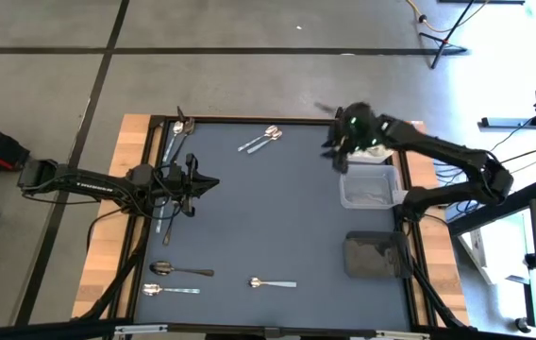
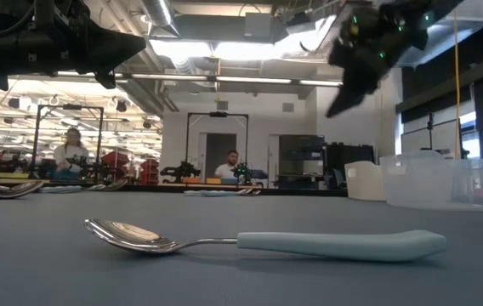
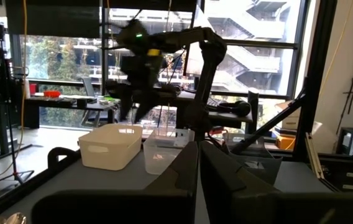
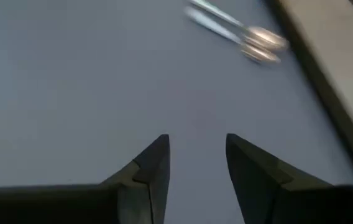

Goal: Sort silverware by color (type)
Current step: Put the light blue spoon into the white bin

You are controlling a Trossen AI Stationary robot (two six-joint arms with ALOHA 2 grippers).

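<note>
Silverware lies scattered on the dark mat. Two shiny spoons (image 1: 261, 139) lie at the far middle, and they also show in the right wrist view as spoons (image 4: 251, 38). Several pieces (image 1: 177, 134) lie at the far left. A dark spoon (image 1: 179, 270), a shiny one (image 1: 168, 290) and a pale-handled spoon (image 1: 273, 282) lie near the front; the pale-handled spoon (image 2: 258, 242) fills the low view. My right gripper (image 4: 196, 146) hangs open above the mat at the far right (image 1: 337, 156), with nothing between its fingers. My left gripper (image 1: 213, 181) stays shut at the left side, holding nothing (image 3: 198, 149).
A clear bin (image 1: 370, 187) and a dark bin (image 1: 376, 255) stand along the right edge, and a white bin (image 3: 110, 145) stands beyond them under the right arm. The mat's middle (image 1: 277, 208) is bare. People sit in the room beyond the table (image 2: 231, 167).
</note>
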